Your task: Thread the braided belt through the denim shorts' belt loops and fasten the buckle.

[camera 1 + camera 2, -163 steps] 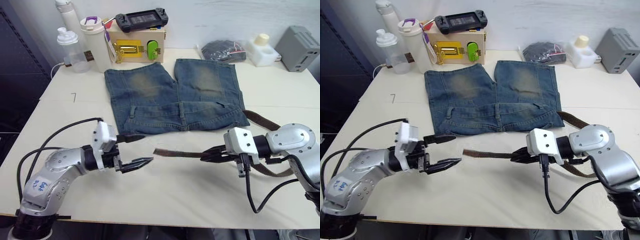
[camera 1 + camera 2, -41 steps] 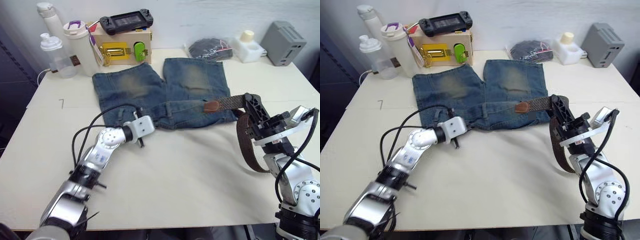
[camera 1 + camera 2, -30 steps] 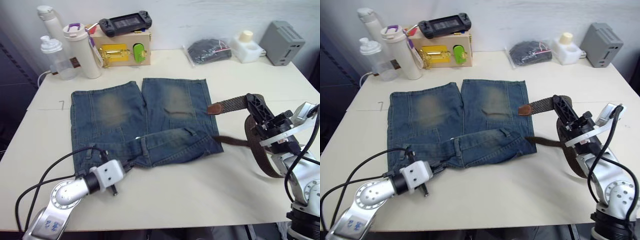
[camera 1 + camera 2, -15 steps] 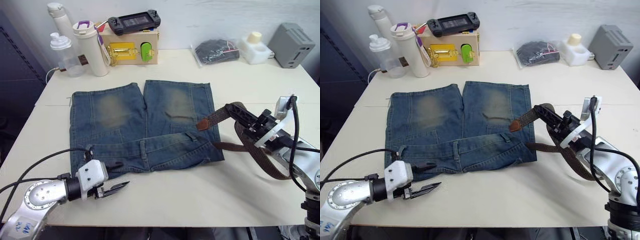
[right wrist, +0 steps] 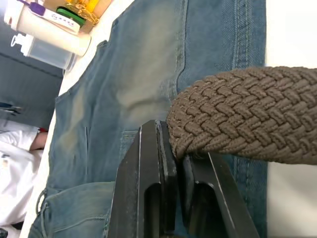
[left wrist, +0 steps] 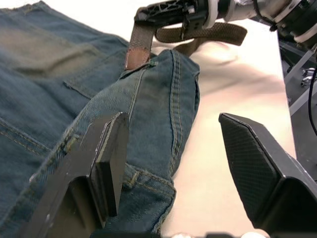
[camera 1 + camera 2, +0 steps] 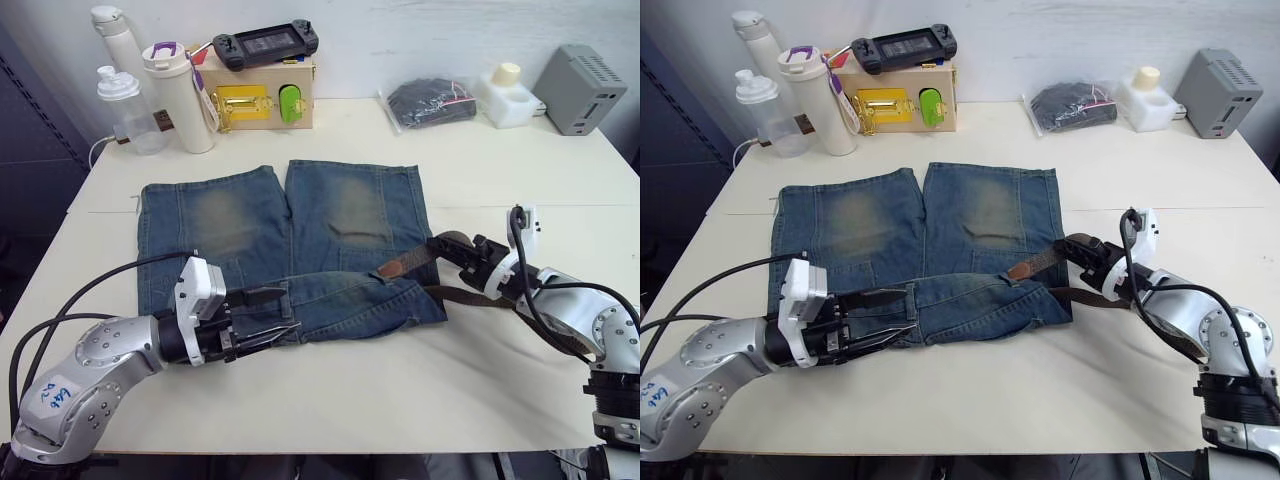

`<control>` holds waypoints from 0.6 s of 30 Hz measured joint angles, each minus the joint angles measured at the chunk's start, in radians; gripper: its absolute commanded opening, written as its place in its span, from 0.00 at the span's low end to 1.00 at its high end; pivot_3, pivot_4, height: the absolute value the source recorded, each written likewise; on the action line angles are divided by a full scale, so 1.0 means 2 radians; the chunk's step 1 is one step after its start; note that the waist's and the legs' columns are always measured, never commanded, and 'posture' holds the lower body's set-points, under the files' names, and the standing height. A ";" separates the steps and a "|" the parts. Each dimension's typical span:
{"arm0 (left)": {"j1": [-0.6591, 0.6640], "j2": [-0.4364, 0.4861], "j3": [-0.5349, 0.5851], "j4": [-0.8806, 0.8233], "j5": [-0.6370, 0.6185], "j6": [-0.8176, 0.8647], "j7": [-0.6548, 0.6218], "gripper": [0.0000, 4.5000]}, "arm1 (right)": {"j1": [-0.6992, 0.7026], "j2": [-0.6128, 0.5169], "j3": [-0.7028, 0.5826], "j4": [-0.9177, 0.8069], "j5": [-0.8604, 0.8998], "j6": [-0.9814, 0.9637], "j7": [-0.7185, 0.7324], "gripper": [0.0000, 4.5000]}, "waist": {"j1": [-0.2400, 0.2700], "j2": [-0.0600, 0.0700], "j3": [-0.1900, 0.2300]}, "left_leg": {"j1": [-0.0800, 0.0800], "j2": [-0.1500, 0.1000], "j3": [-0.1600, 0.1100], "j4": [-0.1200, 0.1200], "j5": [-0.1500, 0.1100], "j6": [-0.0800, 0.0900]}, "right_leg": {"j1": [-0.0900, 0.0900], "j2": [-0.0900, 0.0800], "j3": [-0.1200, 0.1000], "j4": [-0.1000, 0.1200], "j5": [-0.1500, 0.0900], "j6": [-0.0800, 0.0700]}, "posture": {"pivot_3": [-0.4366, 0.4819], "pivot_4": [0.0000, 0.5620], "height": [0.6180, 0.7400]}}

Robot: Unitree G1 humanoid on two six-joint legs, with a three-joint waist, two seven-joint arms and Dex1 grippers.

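Left gripper: at the table's near-left area, fingers partly open and holding nothing, tips over the folded waistband at the shorts' near edge. Blue handwriting on the left arm's shell, not legible.

Shorts: laid flat mid-table, legs toward the far edge, waistband folded over on the near side. Loops hard to make out among the folds.

Bottles and a box with a yellow latch plate, far-left corner; a handheld console on top of the box. Labels too small to read.

Belt: leather tip lies on the shorts' near-right corner; the strap runs right into the right gripper and loops back on the table behind it. Buckle not discernible.

Right gripper: near the right edge, just beside the shorts, fingers closed on the braided strap.
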 measured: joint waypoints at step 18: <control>0.001 -0.019 -0.006 -0.002 0.018 0.000 0.014 0.71 | -0.045 0.002 -0.010 0.029 0.032 0.089 -0.017 0.00 | 0.001 0.000 0.000 | 0.000 0.000 0.000 0.001 0.000 0.000 | 0.000 0.000 0.000 0.000 0.000 0.000 | 0.48 0.27 0.22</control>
